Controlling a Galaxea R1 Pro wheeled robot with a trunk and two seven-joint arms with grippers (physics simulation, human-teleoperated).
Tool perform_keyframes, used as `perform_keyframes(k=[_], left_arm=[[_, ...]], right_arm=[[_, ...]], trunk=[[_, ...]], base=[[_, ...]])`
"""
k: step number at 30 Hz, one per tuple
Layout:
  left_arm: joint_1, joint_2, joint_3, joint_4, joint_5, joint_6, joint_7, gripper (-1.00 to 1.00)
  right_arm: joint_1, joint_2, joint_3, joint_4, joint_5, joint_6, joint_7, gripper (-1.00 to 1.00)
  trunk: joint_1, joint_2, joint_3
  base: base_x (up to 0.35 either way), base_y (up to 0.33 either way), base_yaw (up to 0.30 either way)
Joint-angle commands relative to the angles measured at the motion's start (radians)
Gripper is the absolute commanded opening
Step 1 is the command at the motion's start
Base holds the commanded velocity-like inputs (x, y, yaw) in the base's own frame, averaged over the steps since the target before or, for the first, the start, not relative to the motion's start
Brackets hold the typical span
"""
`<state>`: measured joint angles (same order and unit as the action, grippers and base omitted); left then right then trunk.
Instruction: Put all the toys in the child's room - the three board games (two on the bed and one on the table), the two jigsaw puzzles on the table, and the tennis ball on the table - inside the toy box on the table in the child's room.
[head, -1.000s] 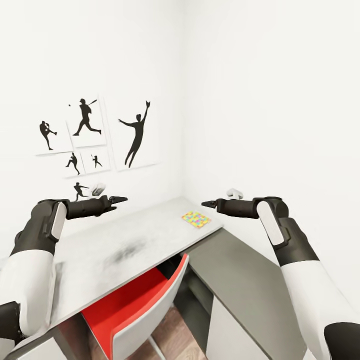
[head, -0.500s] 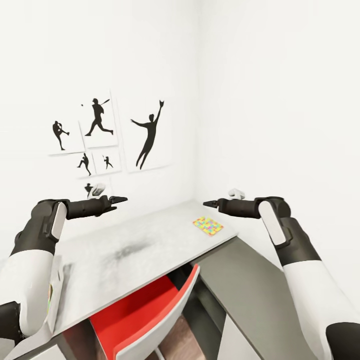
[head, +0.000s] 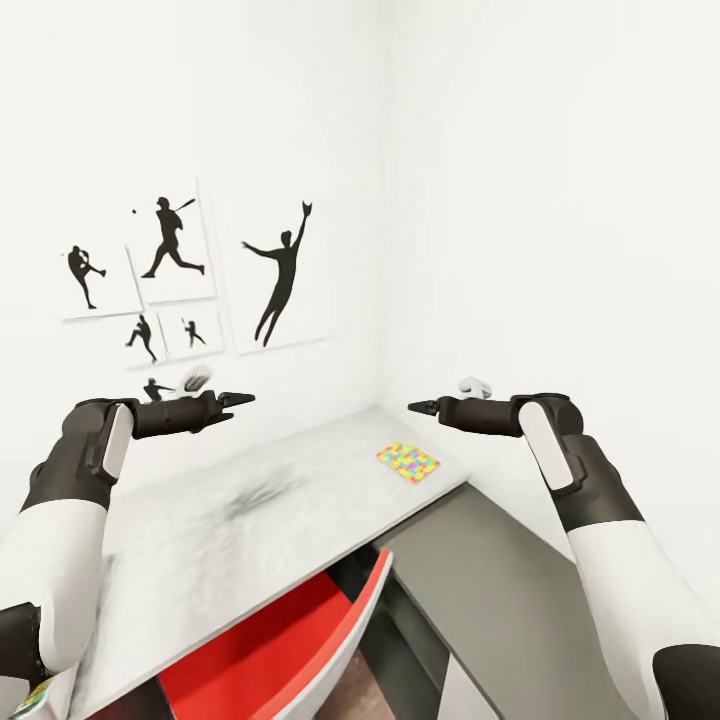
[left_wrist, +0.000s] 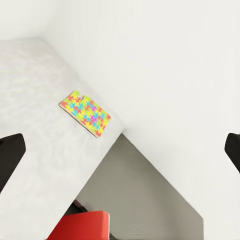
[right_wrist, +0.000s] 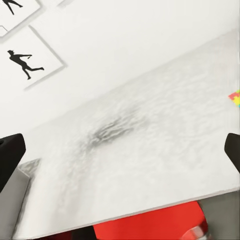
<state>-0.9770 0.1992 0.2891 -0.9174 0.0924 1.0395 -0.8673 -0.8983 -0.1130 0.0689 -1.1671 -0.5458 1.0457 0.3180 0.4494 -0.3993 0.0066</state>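
Observation:
One jigsaw puzzle (head: 408, 462), a thin multicoloured slab, lies near the far right corner of the light-grey table (head: 230, 530). In the left wrist view the puzzle (left_wrist: 85, 113) sits close to the table's edge. My left gripper (head: 240, 399) hovers open above the table's left part, and my right gripper (head: 415, 407) hovers open high up and well short of the puzzle. Both are empty. A corner of the puzzle (right_wrist: 235, 98) shows in the right wrist view. A small colourful patch (head: 35, 696) at the bottom left corner is too cut off to name.
A red chair (head: 290, 640) is pushed under the table's front edge. The lower dark-grey section (head: 490, 570) joins the table at the right. White walls close the corner, with black player silhouettes (head: 280, 275) on the left wall. A light-grey shape (right_wrist: 17, 200) lies at the table's end.
The whole picture has shifted, so the camera has moved: the wall pictures now sit further left and the table edge lower. Both arms keep the same pose, grippers open.

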Motion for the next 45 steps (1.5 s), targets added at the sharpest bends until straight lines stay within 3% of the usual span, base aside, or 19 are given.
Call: perform_keyframes(k=[1, 26, 45], left_arm=[[0.0, 0.0, 0.001, 0.0, 0.007, 0.008, 0.002, 1.0], [0.0, 0.0, 0.002, -0.006, 0.007, 0.008, 0.002, 1.0], [0.0, 0.0, 0.002, -0.006, 0.007, 0.008, 0.001, 1.0]], right_arm=[[-0.001, 0.0, 0.001, 0.0, 0.01, 0.002, 0.01, 1.0], [-0.002, -0.001, -0.001, 0.0, 0.01, 0.002, 0.01, 1.0], [-0.002, -0.002, -0.001, -0.003, 0.01, 0.002, 0.01, 1.0]], trunk=[[0.001, -0.001, 0.0], [0.001, -0.001, 0.003], [0.001, -0.001, 0.006]], base=[[0.078, 0.044, -0.151], [0.061, 0.088, -0.019], [0.055, -0.024, -0.032]])
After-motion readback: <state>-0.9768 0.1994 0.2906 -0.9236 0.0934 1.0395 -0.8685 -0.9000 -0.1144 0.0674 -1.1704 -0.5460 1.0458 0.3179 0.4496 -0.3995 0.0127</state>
